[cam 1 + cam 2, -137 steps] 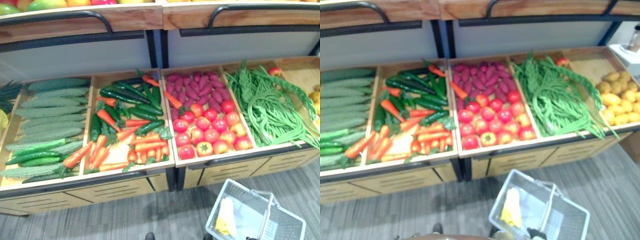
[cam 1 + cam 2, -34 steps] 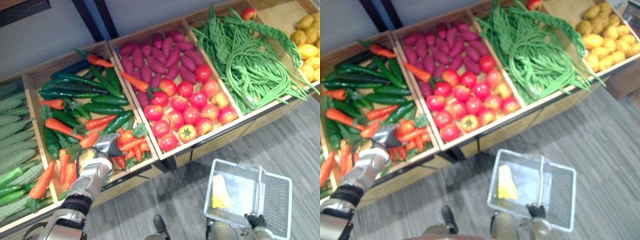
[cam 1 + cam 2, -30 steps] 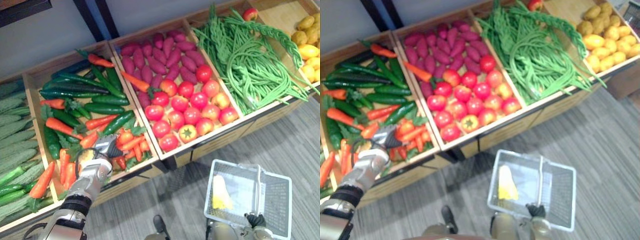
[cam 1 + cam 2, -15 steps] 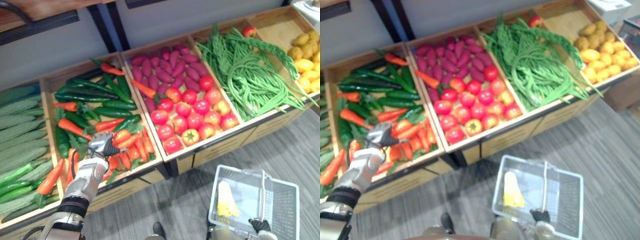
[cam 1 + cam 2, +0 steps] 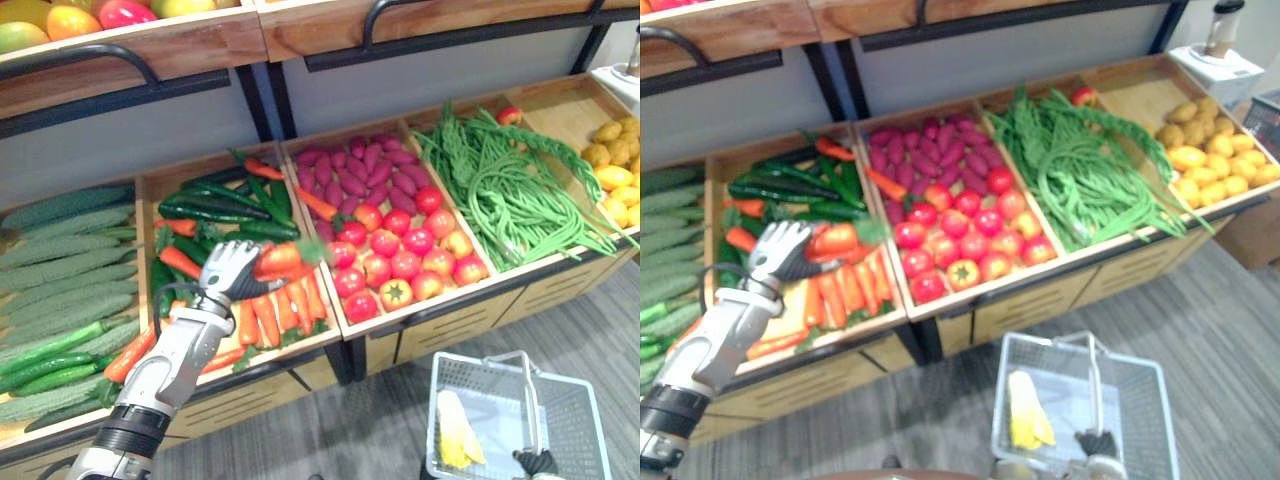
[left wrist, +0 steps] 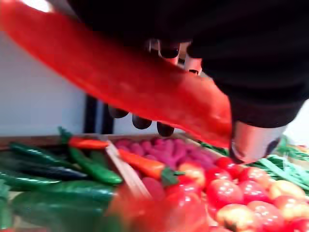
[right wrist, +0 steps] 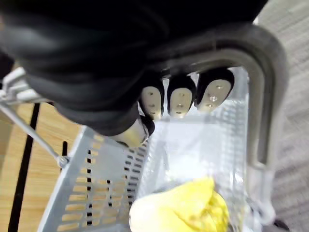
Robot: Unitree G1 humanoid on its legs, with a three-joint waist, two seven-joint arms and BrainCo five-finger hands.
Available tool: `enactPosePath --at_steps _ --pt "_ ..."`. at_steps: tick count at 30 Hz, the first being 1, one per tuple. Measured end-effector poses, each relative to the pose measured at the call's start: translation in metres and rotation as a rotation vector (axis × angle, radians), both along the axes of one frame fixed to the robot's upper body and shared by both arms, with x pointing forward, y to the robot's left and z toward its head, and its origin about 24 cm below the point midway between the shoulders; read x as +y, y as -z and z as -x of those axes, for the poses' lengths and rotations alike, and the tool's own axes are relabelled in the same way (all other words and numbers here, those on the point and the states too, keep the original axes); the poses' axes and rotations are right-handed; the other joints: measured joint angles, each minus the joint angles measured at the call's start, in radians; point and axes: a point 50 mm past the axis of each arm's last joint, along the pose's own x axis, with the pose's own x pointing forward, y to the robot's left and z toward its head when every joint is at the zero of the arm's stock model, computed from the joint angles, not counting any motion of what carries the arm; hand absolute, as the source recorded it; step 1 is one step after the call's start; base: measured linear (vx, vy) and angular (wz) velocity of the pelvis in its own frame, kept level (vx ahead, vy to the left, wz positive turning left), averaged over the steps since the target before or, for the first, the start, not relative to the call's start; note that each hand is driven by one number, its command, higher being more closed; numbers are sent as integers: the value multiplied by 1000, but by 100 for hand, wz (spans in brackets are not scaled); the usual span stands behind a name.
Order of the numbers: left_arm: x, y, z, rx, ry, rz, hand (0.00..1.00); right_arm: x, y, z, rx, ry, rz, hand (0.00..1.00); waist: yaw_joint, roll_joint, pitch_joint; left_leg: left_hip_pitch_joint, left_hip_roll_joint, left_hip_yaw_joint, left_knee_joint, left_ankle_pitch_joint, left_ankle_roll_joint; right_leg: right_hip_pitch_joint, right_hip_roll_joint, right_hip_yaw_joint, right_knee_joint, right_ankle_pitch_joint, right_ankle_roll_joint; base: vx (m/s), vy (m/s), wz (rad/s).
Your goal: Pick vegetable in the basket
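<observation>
Vegetable [image 5: 280, 258]: a red, elongated piece with a green stem end, clamped in your left hand [image 5: 228, 272]. The fingers curl over it and the thumb is set against it, as the left wrist view confirms. Its long axis runs crosswise to the palm, with the stem end projecting past the hand toward the tomatoes [image 5: 405, 262]. The hand is raised above the carrots [image 5: 272, 318], back uppermost, and the forearm slopes up to it from the lower left.

The basket [image 5: 575, 425] lies below and to the right of this hand, well apart, over the floor. Your right hand [image 7: 181, 99] carries it, fingers wrapped round the handle [image 7: 263, 96].

Judgement: the left hand must travel right and descend, then release beside the yellow item [image 5: 455, 432].
</observation>
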Motion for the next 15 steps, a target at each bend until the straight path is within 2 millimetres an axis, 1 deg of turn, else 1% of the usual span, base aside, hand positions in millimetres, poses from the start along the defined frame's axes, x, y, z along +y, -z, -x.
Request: enactPosePath --at_steps 1,2,3,5,6,7,8,10,12,13,14,15 --pt "-7 2 2 12 38 -2 100 -12 -9 -6 -7 -51 51 100 -7 -1 -1 2 -1 13 0 0 0 -4 3 19 -1 3 4 -32 -13 -24" --pt "-10 3 3 17 56 -2 100 -17 -14 -10 -9 -81 76 100 -9 -1 -1 4 -2 22 -1 -1 -1 -8 5 29 -1 6 7 -49 -21 -43" --pt "-20 8 6 46 111 -6 100 -29 -27 -18 -28 -142 127 100 -13 -2 -1 9 -3 49 -1 -3 -2 -17 9 57 -6 15 6 -47 -19 -52" --pt "-29 12 9 67 159 -6 100 -37 -41 -29 -52 -213 181 100 -18 -3 -4 11 -2 81 -1 -4 -4 -30 17 89 -14 31 3 -53 -20 -55" --pt "-34 15 11 84 189 -3 100 -40 -50 -38 -70 -260 211 100 -25 -3 -4 14 -2 104 -1 -5 -5 -37 17 111 -20 40 3 -69 -22 -68" --pt "-43 19 14 109 236 -9 100 -42 -63 -50 -99 -337 258 100 -37 -3 -4 26 -1 137 -1 -7 -7 -44 26 143 -21 49 0 -70 -29 -69" --pt "-47 21 15 119 256 -11 100 -42 -68 -55 -108 -371 273 100 -40 -3 -4 33 1 156 -1 -8 -9 -44 30 158 -21 51 -1 -84 -51 -83" --pt "-64 28 22 163 347 -12 100 -36 -88 -72 -151 -521 318 100 -41 -2 -5 71 9 230 0 -21 -24 -46 56 223 -21 60 -3 -87 -56 -88" --pt "-73 29 24 185 400 6 100 -31 -98 -81 -180 -607 338 100 -43 -3 -6 87 13 276 7 -30 -29 -55 70 262 -18 65 -3 -65 -44 -77" --pt "-80 30 24 194 431 2 100 -26 -107 -88 -204 -671 357 100 -41 -3 -6 92 17 312 26 -45 -31 -63 78 293 -17 67 -2 -101 -70 -91" --pt "-85 32 26 209 461 0 100 -21 -113 -94 -222 -730 371 100 -42 1 -9 99 20 346 32 -53 -36 -70 87 324 -16 72 -3 -90 -57 -82" --pt "-88 32 27 217 475 5 100 -18 -116 -96 -230 -754 378 100 -42 2 -10 103 20 362 34 -57 -38 -76 92 335 -16 75 -3 -111 -60 -70"
